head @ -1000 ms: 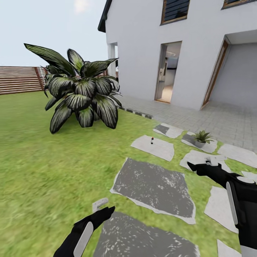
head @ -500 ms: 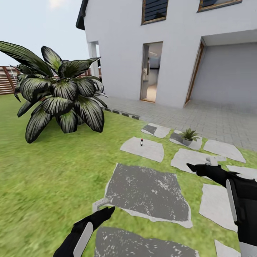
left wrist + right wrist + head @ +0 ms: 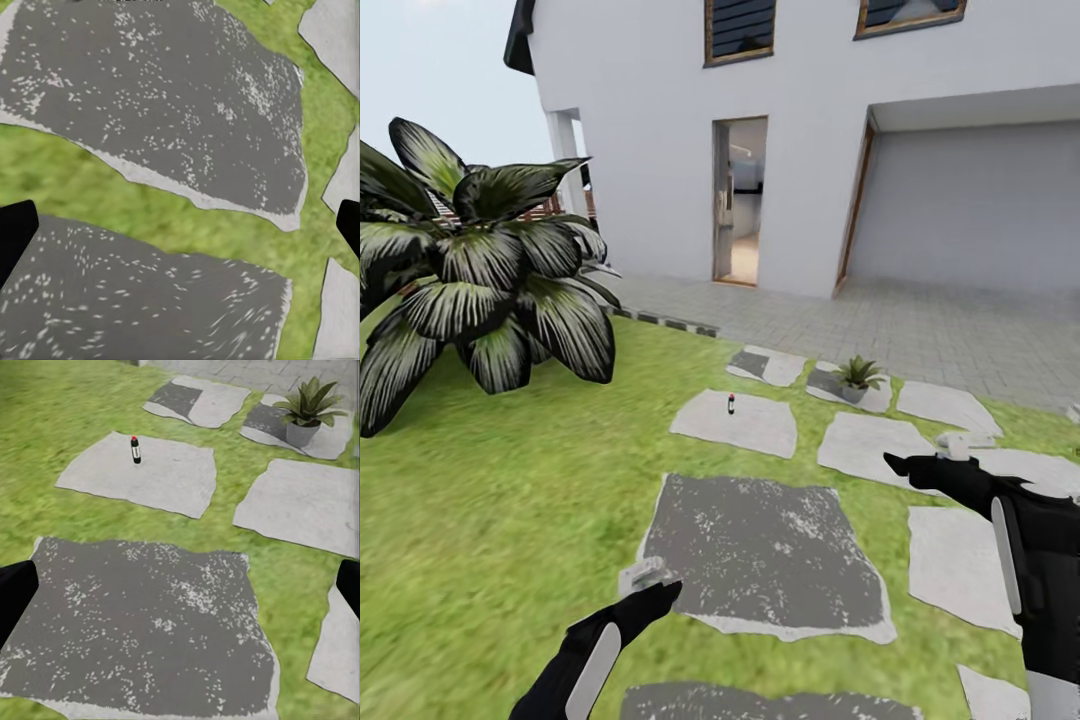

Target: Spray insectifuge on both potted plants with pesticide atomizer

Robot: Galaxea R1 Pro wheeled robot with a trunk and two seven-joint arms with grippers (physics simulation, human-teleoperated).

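Observation:
The pesticide atomizer (image 3: 731,404) is a small dark bottle with a red tip, standing upright on a pale stepping stone (image 3: 755,428) in the garden lawn, well ahead of both arms. It also stands in the right wrist view (image 3: 136,450). One potted plant (image 3: 857,376) with pointed green leaves sits in a grey pot on a stone to the atomizer's right, and the right wrist view has it too (image 3: 306,414). My left gripper (image 3: 655,580) hangs low over a large dark stone, open and empty (image 3: 180,232). My right gripper (image 3: 925,452) is open and empty (image 3: 180,592).
A big striped-leaf bush (image 3: 470,270) fills the left of the lawn. A large dark stepping stone (image 3: 765,545) lies between me and the atomizer. Behind are grey paving (image 3: 940,335), a white house with an open doorway (image 3: 738,200) and a garage door (image 3: 970,210).
The whole view has shifted: bush, house and stones slid leftward in the picture and the atomizer sits a little nearer. Both arms keep the same pose, grippers still open.

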